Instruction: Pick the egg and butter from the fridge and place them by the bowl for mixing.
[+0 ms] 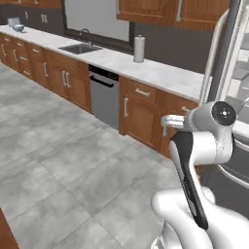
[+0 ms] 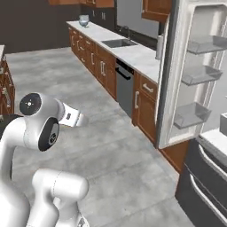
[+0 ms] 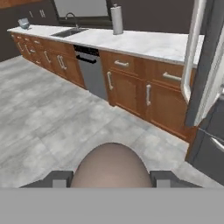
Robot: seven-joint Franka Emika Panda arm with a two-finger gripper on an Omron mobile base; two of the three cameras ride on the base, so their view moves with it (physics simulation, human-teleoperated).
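Squarely between the hand's [image 3: 112,178] fingertips — the egg [image 3: 112,166], gripped

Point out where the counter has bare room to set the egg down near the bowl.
The counter lies bare between the bowl and the sink, and again from the paper towel roll to the fridge door. The sink itself breaks the run. The pincer holds the egg.
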